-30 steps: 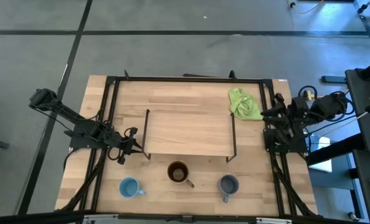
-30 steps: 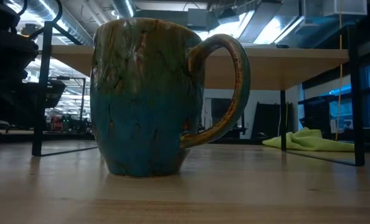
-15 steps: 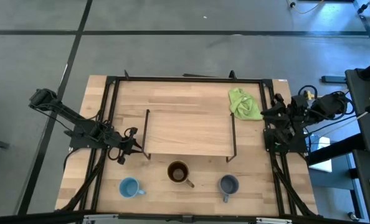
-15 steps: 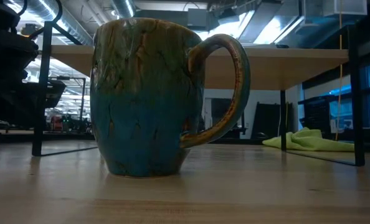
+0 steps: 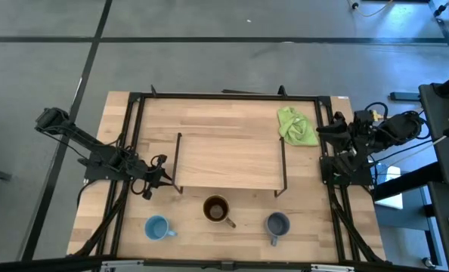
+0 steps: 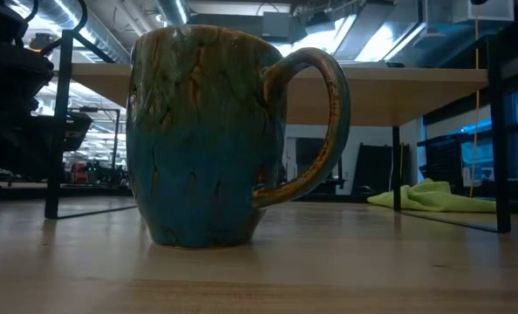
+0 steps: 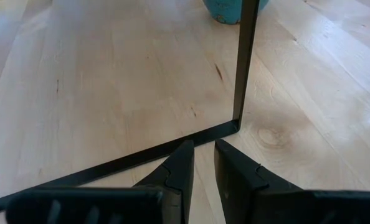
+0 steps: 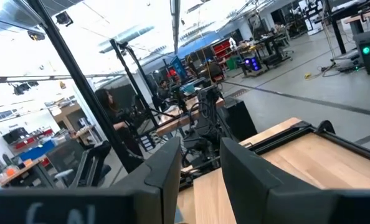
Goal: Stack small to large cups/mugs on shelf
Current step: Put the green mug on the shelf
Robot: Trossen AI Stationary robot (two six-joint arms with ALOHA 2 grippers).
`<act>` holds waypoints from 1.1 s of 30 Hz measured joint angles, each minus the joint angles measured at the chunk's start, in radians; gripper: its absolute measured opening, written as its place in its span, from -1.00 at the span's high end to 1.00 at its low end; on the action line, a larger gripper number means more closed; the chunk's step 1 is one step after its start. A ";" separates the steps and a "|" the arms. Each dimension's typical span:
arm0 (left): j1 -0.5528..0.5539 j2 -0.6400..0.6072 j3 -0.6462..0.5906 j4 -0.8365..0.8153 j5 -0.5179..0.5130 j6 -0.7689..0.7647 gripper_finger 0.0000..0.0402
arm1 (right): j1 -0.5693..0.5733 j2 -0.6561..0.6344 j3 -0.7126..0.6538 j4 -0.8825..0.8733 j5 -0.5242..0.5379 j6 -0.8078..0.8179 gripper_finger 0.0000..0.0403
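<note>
light blue mug (image 5: 157,227) | near left fingers (image 5: 164,179), untouched | shelf (image 5: 228,161) bare

— What do our arms look like?
— Both are dark, jointed and slim. Our left gripper (image 7: 200,163) has flat, tapering black fingers; cables trail by our right arm (image 5: 360,136).
</note>
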 joint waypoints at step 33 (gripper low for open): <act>0.004 -0.007 0.005 0.805 -0.159 -0.439 0.71 | 0.000 0.047 0.000 0.176 0.000 0.052 0.43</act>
